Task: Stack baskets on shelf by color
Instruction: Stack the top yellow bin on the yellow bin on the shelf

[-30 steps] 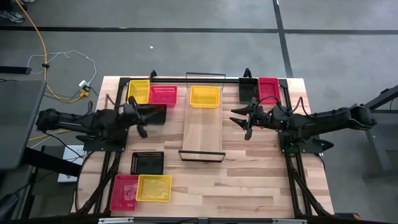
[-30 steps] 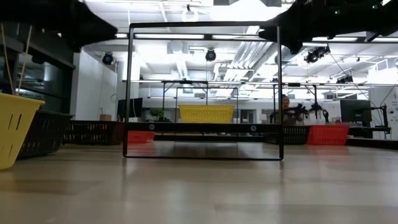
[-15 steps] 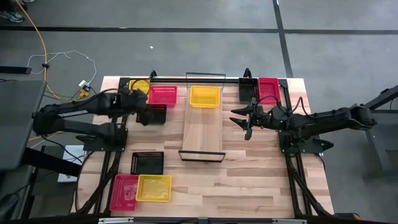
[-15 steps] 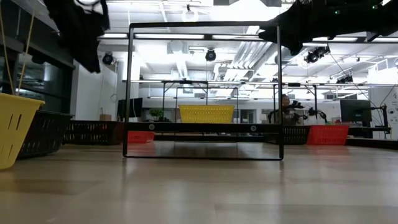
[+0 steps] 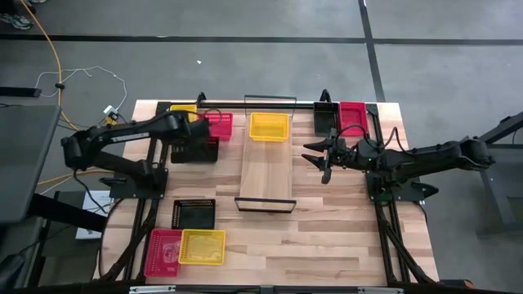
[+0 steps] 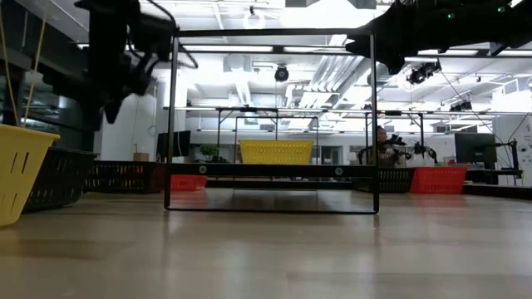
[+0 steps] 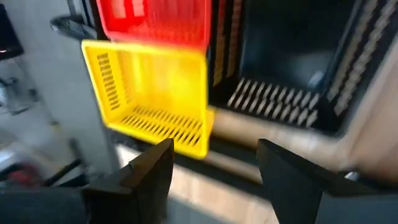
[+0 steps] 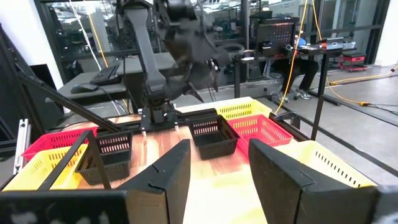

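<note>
My left gripper (image 5: pixel 196 129) is open and hovers above the far-left group of baskets, touching nothing. In the left wrist view its fingers (image 7: pixel 214 168) stand before the yellow basket (image 7: pixel 155 99), with a pink-red basket (image 7: pixel 155 18) and a black basket (image 7: pixel 292 62) beside it. The shelf (image 5: pixel 268 167) lies mid-table, and a yellow basket (image 5: pixel 269 126) rests on its far end. My right gripper (image 5: pixel 323 159) is open and waits in the air just right of the shelf.
A black basket (image 5: pixel 325 118) and a pink-red basket (image 5: pixel 353 116) sit at the far right. Near the left front lie a black basket (image 5: pixel 194 213), a pink-red basket (image 5: pixel 163 251) and a yellow basket (image 5: pixel 202 246). The shelf's wire frames (image 6: pixel 270 120) stand upright at both ends.
My left gripper has come down and turned to point downward, moving slightly toward the far edge and to the left, and now hangs over the far-left baskets. It has stayed open. No basket has moved.
</note>
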Available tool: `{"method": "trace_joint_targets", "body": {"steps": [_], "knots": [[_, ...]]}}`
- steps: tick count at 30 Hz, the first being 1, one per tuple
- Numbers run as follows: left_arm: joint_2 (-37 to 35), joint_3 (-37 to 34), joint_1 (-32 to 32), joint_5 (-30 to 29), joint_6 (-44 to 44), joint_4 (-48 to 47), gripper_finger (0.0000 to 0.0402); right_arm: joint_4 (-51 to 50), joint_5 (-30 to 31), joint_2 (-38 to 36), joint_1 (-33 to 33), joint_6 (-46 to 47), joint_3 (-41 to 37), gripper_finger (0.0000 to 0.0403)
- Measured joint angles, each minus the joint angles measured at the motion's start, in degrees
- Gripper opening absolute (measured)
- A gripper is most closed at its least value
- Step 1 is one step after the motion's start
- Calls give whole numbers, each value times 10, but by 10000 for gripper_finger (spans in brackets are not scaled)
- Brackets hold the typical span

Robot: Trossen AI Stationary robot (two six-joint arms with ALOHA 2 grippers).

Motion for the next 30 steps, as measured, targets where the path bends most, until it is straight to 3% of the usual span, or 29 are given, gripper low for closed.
{"method": "trace_joint_targets", "body": {"steps": [5, 9, 30], "knots": [[44, 0, 27, -18, 20, -35, 216, -4, 0, 0, 0, 0, 0, 151], [66, -1, 62, 18, 28, -26, 216, -9, 0, 0, 0, 0, 0, 151], [155, -2, 182, 72, 106, 44, 216, -18, 0, 0, 0, 0, 0, 151]]}}
